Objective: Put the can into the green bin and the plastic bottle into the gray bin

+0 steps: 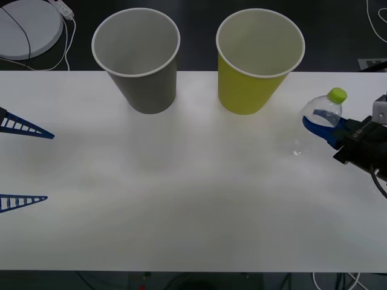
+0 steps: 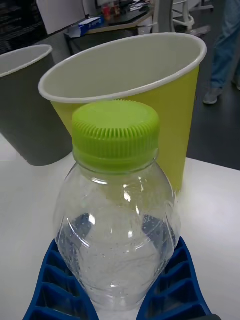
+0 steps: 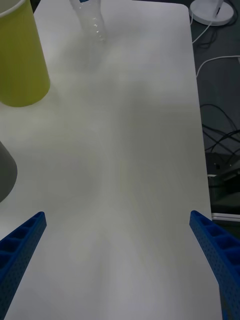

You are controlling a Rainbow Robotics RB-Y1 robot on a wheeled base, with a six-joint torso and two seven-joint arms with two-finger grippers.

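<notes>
**Bottle gripped at the table's right edge, bins waiting behind**

We noted the right gripper (image 1: pixel 323 128) clasped around the plastic bottle (image 1: pixel 323 110), blue fingers (image 2: pixel 172 285) hugging its upper body, cap up, near the right end of the table (image 1: pixel 181 199). The grip sat high, we judged, so the bottle could be carried upright. The green bin (image 1: pixel 253 72) stood just beside it; the gray bin (image 1: pixel 140 66), its target, stood farther left. The left gripper (image 1: pixel 24 163) waited with fingers spread at the left edge, presumably clear of the route. We saw no can.
</notes>
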